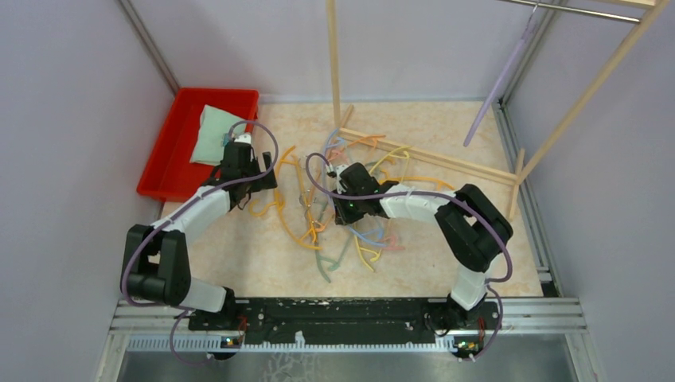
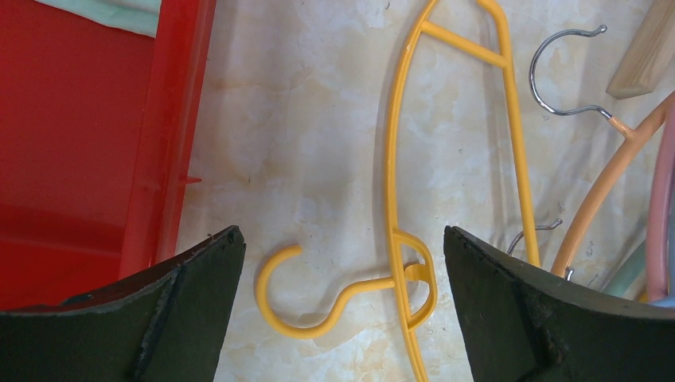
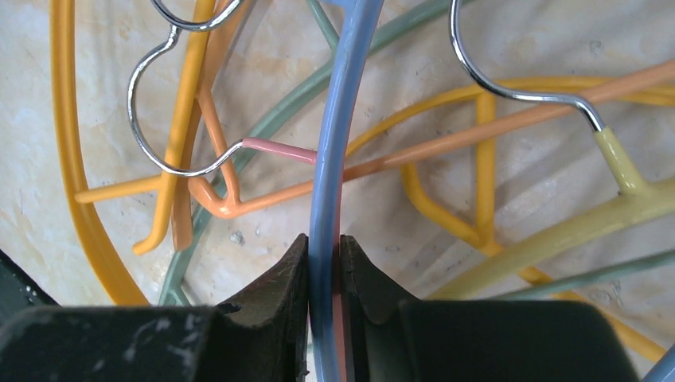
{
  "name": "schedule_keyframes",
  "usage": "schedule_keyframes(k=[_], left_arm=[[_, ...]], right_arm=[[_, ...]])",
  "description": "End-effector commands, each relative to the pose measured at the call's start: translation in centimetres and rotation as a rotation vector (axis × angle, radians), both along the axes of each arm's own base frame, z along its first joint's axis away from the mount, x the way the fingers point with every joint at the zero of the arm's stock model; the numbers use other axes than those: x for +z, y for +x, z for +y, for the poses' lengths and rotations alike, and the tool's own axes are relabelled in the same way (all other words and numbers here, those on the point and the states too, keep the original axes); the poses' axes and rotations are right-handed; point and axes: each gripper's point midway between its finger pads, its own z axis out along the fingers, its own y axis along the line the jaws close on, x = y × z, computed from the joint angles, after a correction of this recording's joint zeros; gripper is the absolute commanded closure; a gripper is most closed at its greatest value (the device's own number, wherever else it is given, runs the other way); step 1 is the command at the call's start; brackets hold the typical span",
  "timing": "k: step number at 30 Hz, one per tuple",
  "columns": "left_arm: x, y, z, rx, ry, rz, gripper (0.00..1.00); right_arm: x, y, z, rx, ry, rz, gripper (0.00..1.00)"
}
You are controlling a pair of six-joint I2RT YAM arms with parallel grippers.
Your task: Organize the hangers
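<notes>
Right gripper [image 3: 324, 259]: clamped narrow on blue hanger [image 3: 344, 111] between fingers (likely to pull it free)
Left gripper [image 2: 344, 247]: spread wide, yellow hanger [image 2: 390, 159] neck below fingers, apparently ready to close

Desk [image 1: 263, 255]: cream w/ peach marbling. Bin [image 1: 163, 159] red; cloth [image 1: 211, 135] pale mint. Hangers [image 1: 306, 232]: orange, yellow, sage green, pink, lt blue; hooks mostly silver. Blue hanger [image 3: 338, 119] plain, no pattern. Yellow hanger [image 2: 394, 159] w/ yellow hook. Lavender hanger [image 1: 497, 87]. Left claw [image 2: 342, 239] & right claw [image 3: 324, 270] matte black. Cables [image 1: 263, 143] purple.
</notes>
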Motion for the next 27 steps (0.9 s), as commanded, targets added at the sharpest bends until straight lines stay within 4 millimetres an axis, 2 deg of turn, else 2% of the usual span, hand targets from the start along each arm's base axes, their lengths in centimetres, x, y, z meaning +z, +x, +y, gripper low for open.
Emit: schedule_keyframes(k=[1,4,6,9,13,14,15,22,27], left_arm=[[0.7,0.7,0.0,0.009,-0.008,-0.028,0.0],[0.8,0.7,-0.2,0.009,-0.018,-0.029,0.0],[0.8,0.7,-0.2,0.012,-0.025,-0.03,0.0],[0.8,0.5,-0.3,0.014,-0.031,-0.028,0.0],[0.8,0.4,-0.1,0.015,-0.023,-0.028,0.0],[0.8,0.4,-0.1,0.017,-0.022,-0.029,0.0],[0.8,0.3,0.0,0.016,-0.019,-0.029,0.0],[0.8,0.3,0.2,0.013,-0.005,-0.029,0.0],[0.9,0.3,0.2,0.013,-0.001,-0.03,0.0]], right_arm=[[5.0,1.2,-0.1,-0.017,0.023,-0.104,0.82],[5.2,1.2,-0.9,-0.027,-0.015,-0.103,0.75],[6.6,1.5,-1.2,-0.032,-0.013,-0.141,0.71],[6.3,1.8,-1.5,-0.03,-0.039,-0.157,0.67],[6.3,1.8,-1.2,-0.015,-0.031,-0.15,0.69],[5.1,1.7,-1.1,-0.012,-0.044,-0.124,0.69],[4.9,1.6,-0.9,-0.009,-0.044,-0.115,0.69],[4.1,1.4,-0.4,0.007,-0.044,-0.095,0.68],[4.0,1.3,0.0,0.019,-0.036,-0.085,0.78]])
